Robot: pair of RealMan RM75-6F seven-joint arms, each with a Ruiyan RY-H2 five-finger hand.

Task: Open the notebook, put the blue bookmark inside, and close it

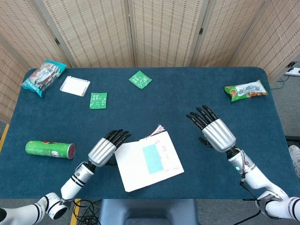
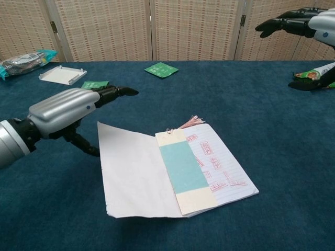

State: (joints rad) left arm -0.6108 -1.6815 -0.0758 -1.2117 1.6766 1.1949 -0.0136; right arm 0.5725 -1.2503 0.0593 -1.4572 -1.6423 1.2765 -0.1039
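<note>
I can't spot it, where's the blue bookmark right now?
The blue bookmark lies flat on the open notebook at the table's near centre, by the spine, between the left hand and right hand.

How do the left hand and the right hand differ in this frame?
The left hand sits at the notebook's left cover, which is tilted up off the table; the right hand hangs apart from the notebook, to its right. The left hand is low near the table; the right hand is raised higher. Both hold nothing, fingers extended.
</note>
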